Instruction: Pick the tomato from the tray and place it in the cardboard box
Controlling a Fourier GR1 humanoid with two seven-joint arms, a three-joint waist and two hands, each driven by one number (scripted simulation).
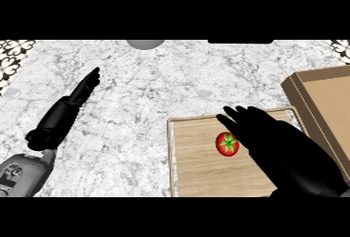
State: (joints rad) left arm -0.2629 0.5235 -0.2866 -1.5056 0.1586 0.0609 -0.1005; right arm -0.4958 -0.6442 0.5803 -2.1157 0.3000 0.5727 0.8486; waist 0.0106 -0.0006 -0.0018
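Our R hand (284, 143) is reaching w/ fingers (236, 119) straight and released, grasping nothing; the tips are lying over the far part of the wooden tray (205, 178), just right of and beyond the tomato (228, 143). We can't tell if the hand is touching the tomato; it's looking just beside it. The palm and wrist are covering the tray's right side down to the near edge.

The tomato, red w/ a green star-shaped top, is sitting on the tray approx. mid-way, still not in the cardboard box (321, 106), which is lying right of the tray, open side up, running out of view at the right.

Our L hand (83, 90) is resting well apart to the left over the marble counter (137, 92), fingers straight, pointing to the far side, holding nothing.

A grey round object (145, 43) is showing at the far edge.
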